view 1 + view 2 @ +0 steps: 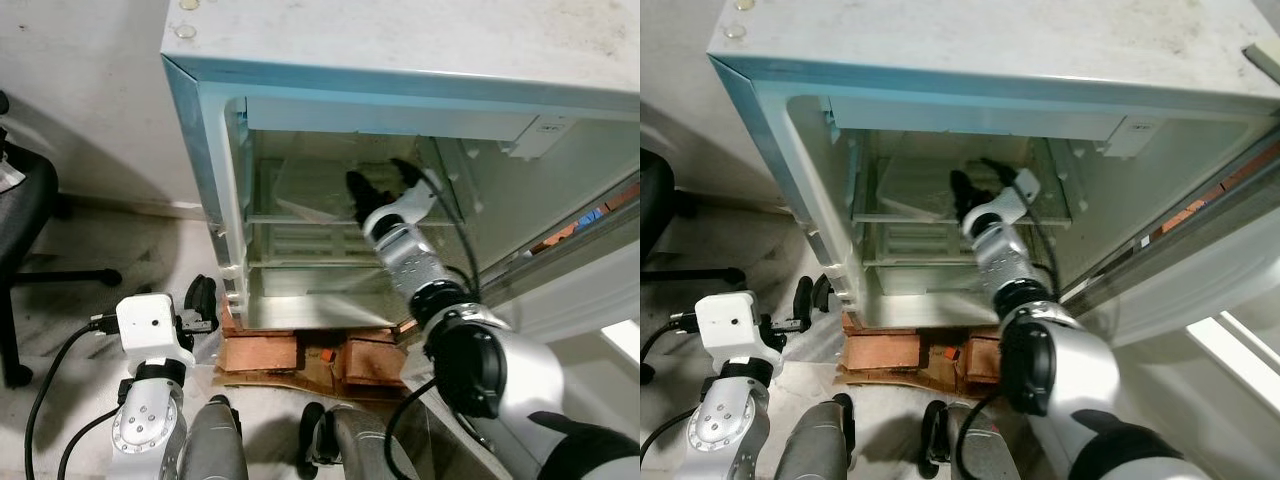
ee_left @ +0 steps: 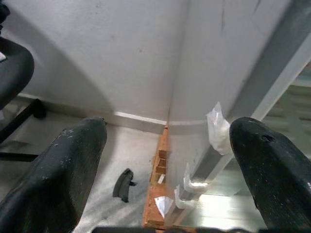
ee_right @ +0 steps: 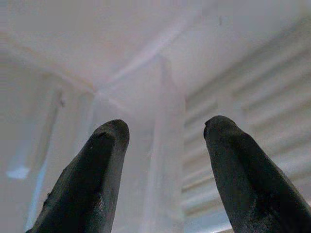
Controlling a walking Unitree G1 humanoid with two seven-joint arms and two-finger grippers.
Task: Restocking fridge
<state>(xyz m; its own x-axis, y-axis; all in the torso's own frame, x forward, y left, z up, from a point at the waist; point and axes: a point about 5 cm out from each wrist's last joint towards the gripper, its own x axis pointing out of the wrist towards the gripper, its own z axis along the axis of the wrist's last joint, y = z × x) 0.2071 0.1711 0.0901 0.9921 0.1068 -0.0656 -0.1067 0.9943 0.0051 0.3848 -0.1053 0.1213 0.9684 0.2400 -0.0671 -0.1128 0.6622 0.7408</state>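
Right tool, two long black fingers on a silver arm, is reaching into the small pale blue-and-white open fridge, above the clear glass shelf near the shelf's right rear corner. Its fingers are standing wide apart and gripping nothing; in the right wrist view the fingertips are pointing at a white ribbed inner wall of the cabinet. Left tool is hanging low beside the fridge's left front edge, outside the cabinet, with its fingers also spread wide and holding nothing; its white camera block is showing near the floor. The fridge is standing on a stack of reddish-brown bricks, which are lying on the grey floor under the cabinet's front edge. A small dark curved object is lying on the floor beside the bricks. A black office chair is standing against the white wall, left of the fridge.
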